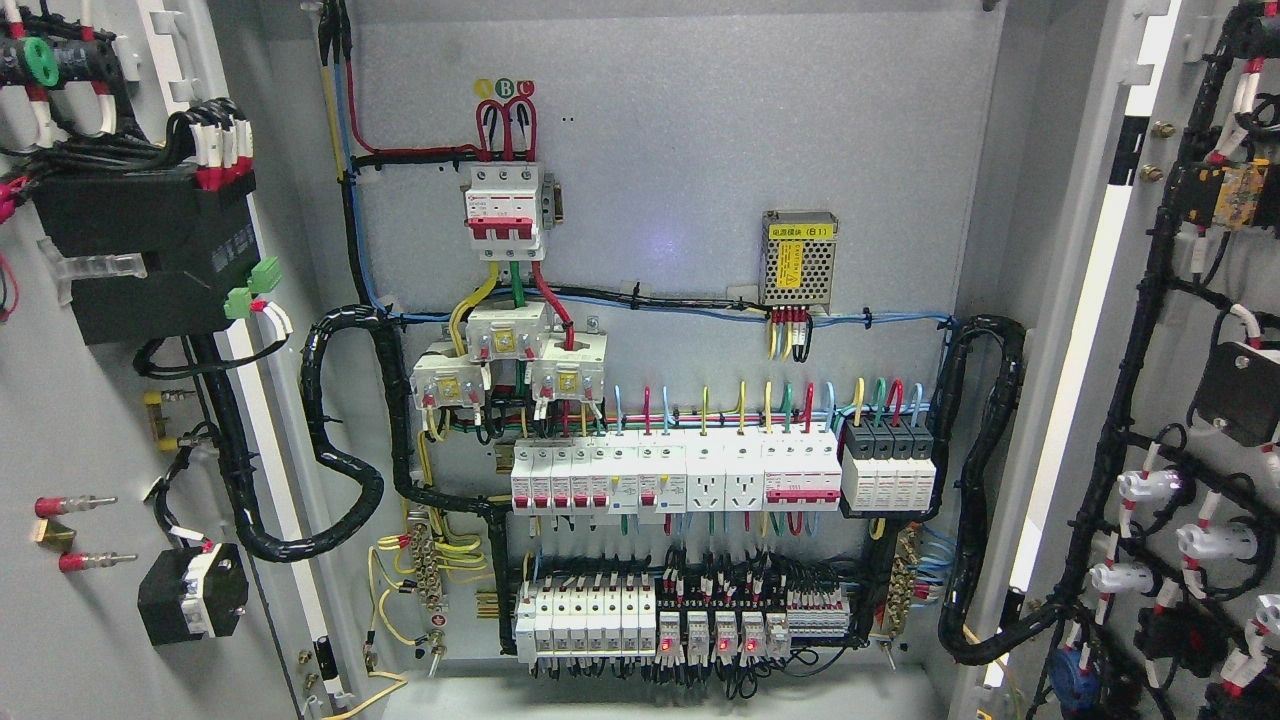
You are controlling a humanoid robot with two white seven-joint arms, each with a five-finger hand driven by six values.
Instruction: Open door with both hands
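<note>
Head view, doors: the left door (90, 400) and the right door (1180, 400) both stand swung wide, their inner faces turned toward me, so by my reading the opening is already done.
Head view, my hands: neither arm shows anywhere in this view, so I cannot tell whether my fingers are wide, narrow or holding anything.
Head view, cabinet interior: the back panel (680, 130) lies fully exposed between the two leaves, which is the point of having them parted this far.
Head view, main breaker (505, 212): mounted high on the panel, with red, green and yellow leads dropping to the three transformers (500, 360) below it.
Head view, breaker rows (720, 475): set in two horizontal rows low on the panel; red indicator lights glow in the lower row.
Head view, power supply (798, 258): a perforated box with a yellow label, upper right of the panel.
Head view, cable looms (340, 440): black wrapped bundles loop from the panel to each door, slack enough, I judge, to let the leaves swing.
</note>
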